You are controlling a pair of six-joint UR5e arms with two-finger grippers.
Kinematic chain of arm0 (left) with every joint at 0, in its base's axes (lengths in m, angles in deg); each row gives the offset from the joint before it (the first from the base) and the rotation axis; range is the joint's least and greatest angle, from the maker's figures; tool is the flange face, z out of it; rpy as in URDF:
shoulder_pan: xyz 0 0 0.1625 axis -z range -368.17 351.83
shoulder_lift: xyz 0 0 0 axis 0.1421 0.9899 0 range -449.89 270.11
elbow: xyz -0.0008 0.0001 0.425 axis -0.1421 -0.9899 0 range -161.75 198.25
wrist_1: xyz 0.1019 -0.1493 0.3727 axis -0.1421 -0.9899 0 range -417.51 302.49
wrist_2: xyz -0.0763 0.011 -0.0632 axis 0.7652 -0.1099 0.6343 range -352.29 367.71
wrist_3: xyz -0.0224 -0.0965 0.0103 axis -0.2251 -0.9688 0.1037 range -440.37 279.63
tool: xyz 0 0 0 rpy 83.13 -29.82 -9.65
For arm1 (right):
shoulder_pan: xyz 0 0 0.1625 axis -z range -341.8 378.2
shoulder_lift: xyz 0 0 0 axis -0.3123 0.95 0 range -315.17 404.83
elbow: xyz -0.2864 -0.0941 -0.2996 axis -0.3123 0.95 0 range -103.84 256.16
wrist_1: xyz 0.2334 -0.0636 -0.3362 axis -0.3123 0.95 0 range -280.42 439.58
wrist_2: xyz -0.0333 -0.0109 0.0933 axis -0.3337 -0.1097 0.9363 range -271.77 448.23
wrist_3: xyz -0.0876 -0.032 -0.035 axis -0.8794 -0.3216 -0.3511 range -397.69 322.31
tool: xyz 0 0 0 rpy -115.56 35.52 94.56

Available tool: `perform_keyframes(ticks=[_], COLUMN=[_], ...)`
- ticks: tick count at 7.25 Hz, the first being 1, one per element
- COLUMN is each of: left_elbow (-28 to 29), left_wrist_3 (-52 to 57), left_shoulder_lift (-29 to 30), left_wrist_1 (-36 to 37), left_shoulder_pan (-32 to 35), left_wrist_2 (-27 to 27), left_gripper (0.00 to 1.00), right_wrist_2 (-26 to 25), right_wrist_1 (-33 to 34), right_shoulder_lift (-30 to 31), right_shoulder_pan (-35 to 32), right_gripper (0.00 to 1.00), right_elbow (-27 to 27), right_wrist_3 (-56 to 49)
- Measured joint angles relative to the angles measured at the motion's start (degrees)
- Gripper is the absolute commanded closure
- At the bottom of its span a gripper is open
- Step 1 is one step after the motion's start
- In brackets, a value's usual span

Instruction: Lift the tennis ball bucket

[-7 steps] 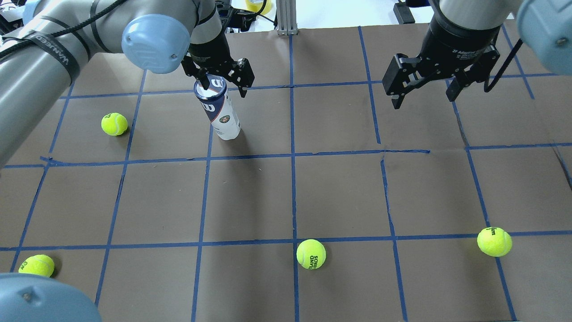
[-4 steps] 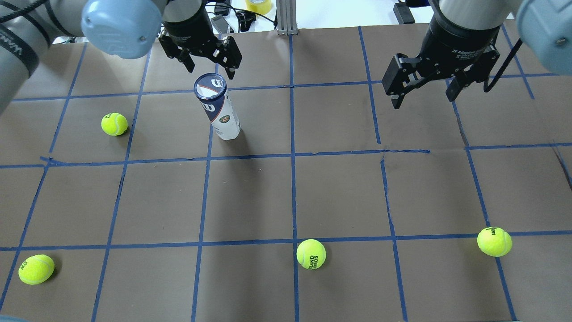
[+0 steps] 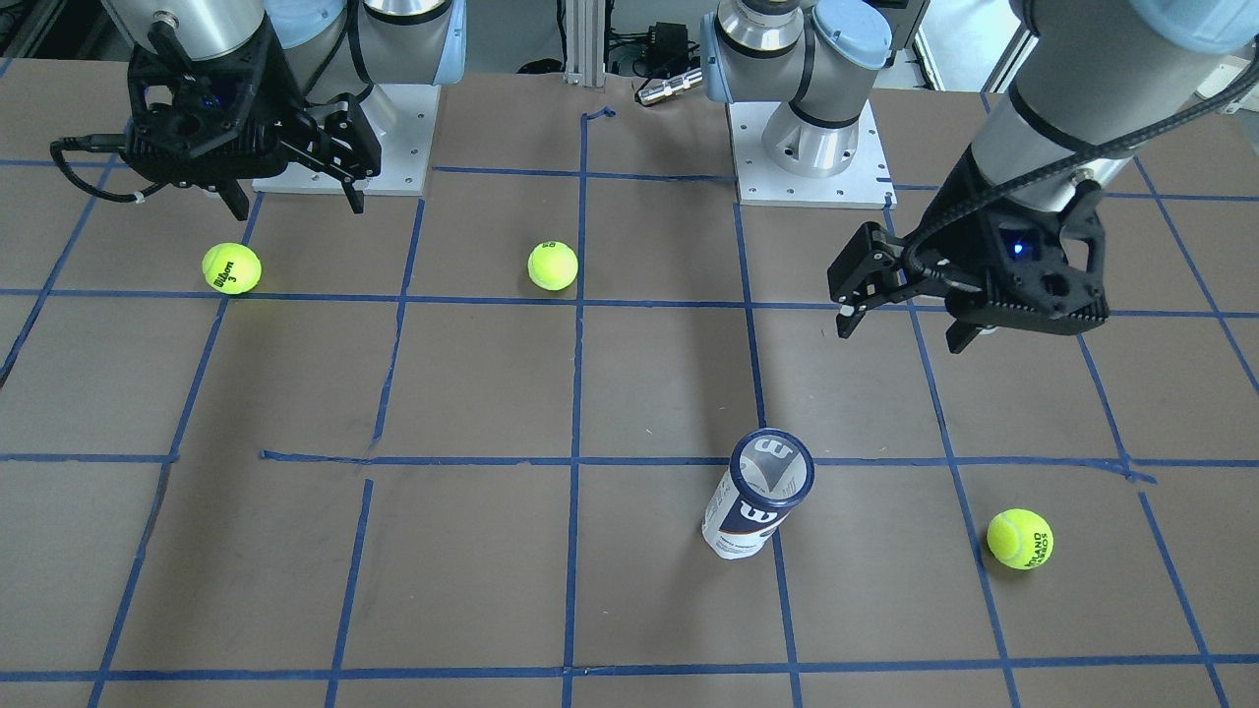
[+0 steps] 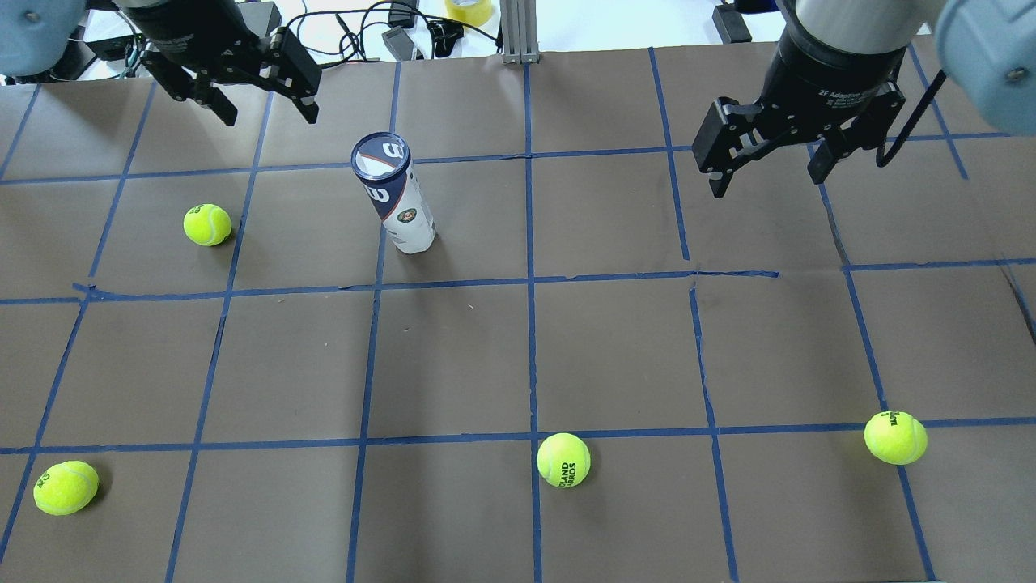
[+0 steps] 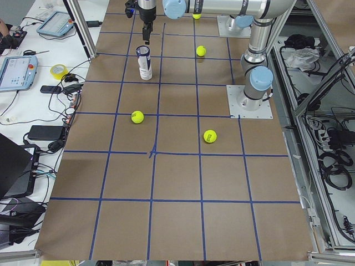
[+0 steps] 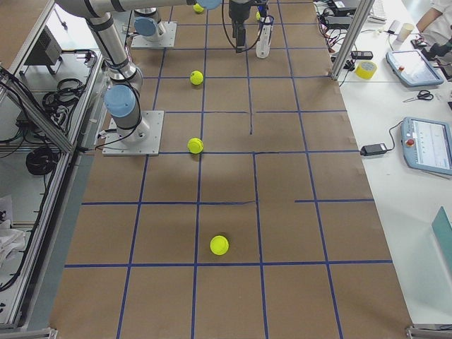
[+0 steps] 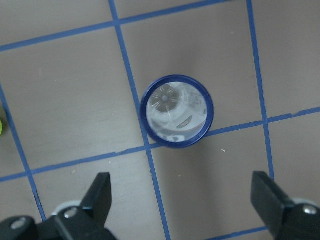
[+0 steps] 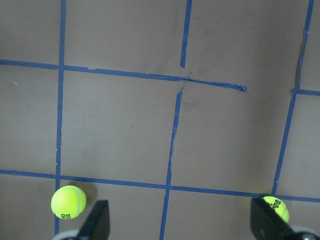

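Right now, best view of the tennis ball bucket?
Overhead exterior: tennis ball bucket unobstructed, lid and side label visible. Front-facing foreshortens it; left wrist shows only the lid; side views tiny; right wrist misses it.

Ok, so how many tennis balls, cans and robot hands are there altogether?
Yellow-green tennis balls: 5
White and navy tennis ball can: 1
Robot hands, left hand and right hand: 2
Total: 8
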Motion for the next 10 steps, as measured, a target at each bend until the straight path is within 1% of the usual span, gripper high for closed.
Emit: perform_keyframes(ticks=[2,6,10], left_elbow=[-3.1,-9.8,-11.6], left_wrist_3=[-0.9,-5.7,-9.5], left_shoulder_lift=[-3.0,-8.7,-9.5], left_wrist_1=[0.0,0.2,0.1], left_shoulder_pan=[-1.3,-1.2,-0.9], left_wrist_2=[-0.7,-3.0,-3.6], left_gripper=[0.00,0.00,0.00], right_wrist_2=[0.0,0.0,0.0], right_wrist_1=[0.0,0.0,0.0], right_shoulder_lift=[0.0,0.0,0.0], right_shoulder_pan=[0.0,0.0,0.0], right_gripper=[0.00,0.00,0.00], right_elbow=[0.0,0.0,0.0], right_wrist_3=[0.0,0.0,0.0])
